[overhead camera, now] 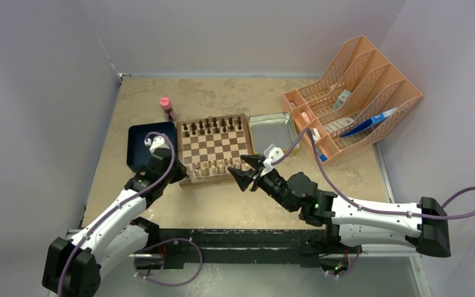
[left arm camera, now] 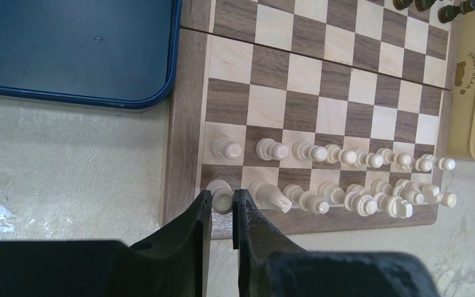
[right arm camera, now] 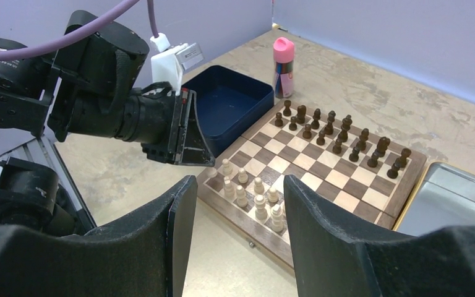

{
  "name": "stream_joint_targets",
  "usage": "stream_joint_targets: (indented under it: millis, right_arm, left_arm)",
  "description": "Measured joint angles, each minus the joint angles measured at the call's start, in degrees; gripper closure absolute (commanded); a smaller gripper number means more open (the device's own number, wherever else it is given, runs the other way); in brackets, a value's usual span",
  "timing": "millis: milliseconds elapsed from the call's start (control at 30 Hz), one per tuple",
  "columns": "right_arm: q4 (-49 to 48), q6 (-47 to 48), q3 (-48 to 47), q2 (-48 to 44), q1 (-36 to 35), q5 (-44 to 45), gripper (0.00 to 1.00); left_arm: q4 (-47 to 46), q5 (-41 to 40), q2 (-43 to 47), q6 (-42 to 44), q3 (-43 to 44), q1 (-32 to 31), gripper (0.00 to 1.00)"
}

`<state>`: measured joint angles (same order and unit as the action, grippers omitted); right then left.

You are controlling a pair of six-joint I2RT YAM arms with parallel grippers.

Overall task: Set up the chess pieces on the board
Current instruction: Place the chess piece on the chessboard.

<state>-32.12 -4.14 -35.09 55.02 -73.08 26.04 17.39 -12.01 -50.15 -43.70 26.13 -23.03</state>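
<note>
The left claw [left arm camera: 221, 195] pinched the pale corner piece [left arm camera: 221, 202] on the board [left arm camera: 184, 154]. The right claw [right arm camera: 240, 180] hung wide nearby.

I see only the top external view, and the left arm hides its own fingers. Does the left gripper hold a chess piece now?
Observer: Yes. The left wrist view shows the left gripper shut on a pale piece standing on a corner square of the board.
Operator: And the right gripper, please?
Observer: The right gripper is open, with nothing between its fingers.
Operator: Is something inside the blue tray?
Observer: The right wrist view shows no pieces in the blue tray.
</note>
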Motion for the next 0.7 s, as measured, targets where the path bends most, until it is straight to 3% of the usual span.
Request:
stream_joint_targets:
  millis: [700]
  right_arm:
    - [0.17,-0.11,-0.02,-0.42,0.0,0.02,0.44]
  left_arm:
    - [-1.99,0.74,-2.03,0.31,-1.64,-0.33,0.92]
